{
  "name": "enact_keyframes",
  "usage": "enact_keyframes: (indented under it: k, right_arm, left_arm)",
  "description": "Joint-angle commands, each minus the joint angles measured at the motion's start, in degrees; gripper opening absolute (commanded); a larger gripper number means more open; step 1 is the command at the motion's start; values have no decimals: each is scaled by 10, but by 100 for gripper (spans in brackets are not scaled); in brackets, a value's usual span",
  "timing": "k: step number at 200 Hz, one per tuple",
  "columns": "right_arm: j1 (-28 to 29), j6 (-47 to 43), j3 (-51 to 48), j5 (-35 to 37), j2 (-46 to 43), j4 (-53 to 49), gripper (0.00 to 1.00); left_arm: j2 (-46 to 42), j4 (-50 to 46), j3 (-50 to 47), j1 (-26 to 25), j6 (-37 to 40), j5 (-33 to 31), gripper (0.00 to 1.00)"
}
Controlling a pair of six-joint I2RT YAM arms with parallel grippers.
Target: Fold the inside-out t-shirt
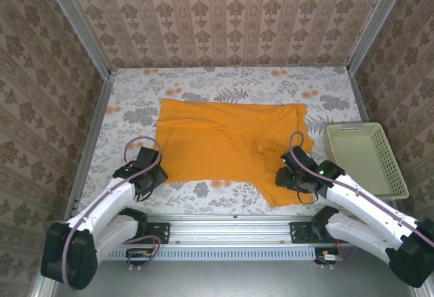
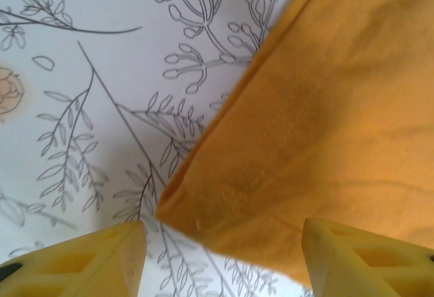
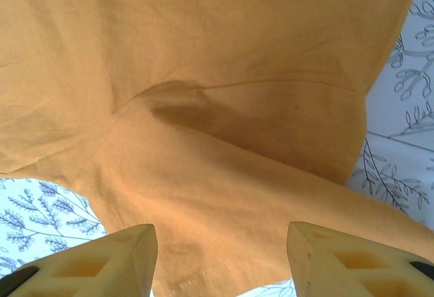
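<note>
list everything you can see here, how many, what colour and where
t-shirt: one, mustard orange, spread flat in the middle of the table
basket: one, pale cream mesh, at the table's right edge, beside the t-shirt
table: one, white with a grey leaf and orange flower print, under everything
walls: three, brown patterned wallpaper, left, back and right of the table
rail: one, silver metal, along the near edge by the arm bases
left arm: one, white with black joints, near left
right arm: one, white with black joints, near right
left gripper: one, yellow fingers, open, at the t-shirt's near-left corner
right gripper: one, yellow fingers, open, over the t-shirt's near-right part
</note>
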Motion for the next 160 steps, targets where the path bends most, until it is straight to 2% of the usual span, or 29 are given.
enact_keyframes:
  k: [1,71,119,160]
  right_arm:
    - [25,44,-14,26,-5,-49,57]
    - [145,146,-30,36,50,-59,60]
    - [217,163,-25,4,113,12,59]
    - [267,167,2,12,167,28,59]
  left_arm:
    - [33,58,-3,26,27,31,61]
    - [91,114,-13,48,42,54,38]
    - [96,125,-13,48,52,61,25]
    - [96,129,-11,48,58,70,22]
